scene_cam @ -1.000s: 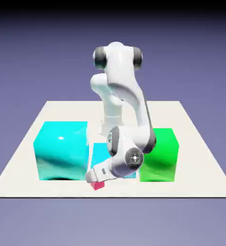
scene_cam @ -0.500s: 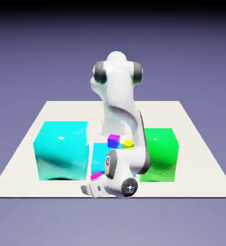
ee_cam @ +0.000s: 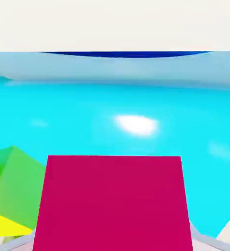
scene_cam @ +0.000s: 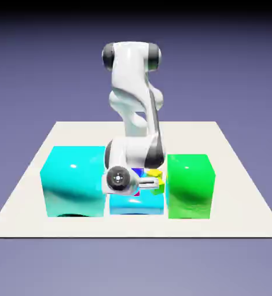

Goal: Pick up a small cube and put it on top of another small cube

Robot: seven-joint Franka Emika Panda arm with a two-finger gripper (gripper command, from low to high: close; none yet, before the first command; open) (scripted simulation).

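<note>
The small cube, glossy magenta-pink, fills the lower middle of the hand view, and my gripper is shut on it, with only grey slivers of the fingertips showing beside it. Past the cube lies a glossy cyan surface. In the exterior view my gripper hangs sideways over the low cyan block, pointing to the exterior view's right, and the hand hides nearly all of the held cube. A small yellow cube and a small purple cube sit on that low block just behind the fingers.
A big cyan block stands at the exterior view's left of the low block and a big green block at its right, both close to my hand. The yellow cube shows at the hand view's lower left. The white table lies around them.
The jaws closed on the magenta cube at the table's front edge. The hand then lifted it and swung back over the low cyan block, turning to point toward the green block.
</note>
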